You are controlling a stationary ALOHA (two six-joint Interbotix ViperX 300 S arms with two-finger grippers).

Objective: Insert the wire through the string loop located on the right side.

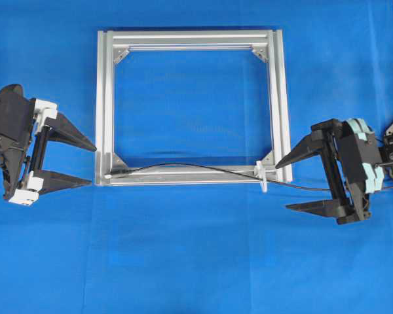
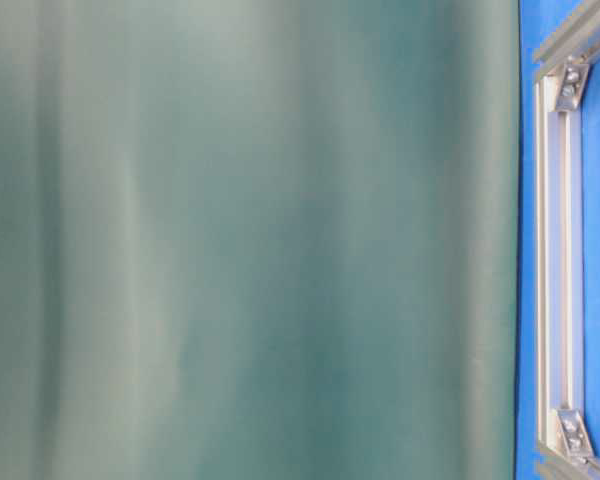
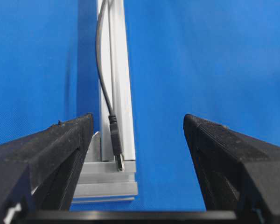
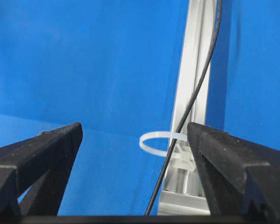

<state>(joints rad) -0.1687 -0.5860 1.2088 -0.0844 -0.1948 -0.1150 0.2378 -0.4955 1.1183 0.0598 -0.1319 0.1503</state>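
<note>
Both grippers spread, empty; we should pinch the wire (image 3: 113, 133) behind its plug, aiming at the loop (image 4: 155, 141).

The cloth (image 1: 196, 261) is plain bright blue. The frame (image 1: 105, 98) is silver-grey. The wire (image 1: 183, 165) is black with a silver tip; the loop (image 4: 154, 142) is translucent white. Both grippers, left (image 1: 93, 163) and right (image 1: 283, 186), have black fingers; a grey-green curtain (image 2: 240, 240) fills the table-level view.
</note>
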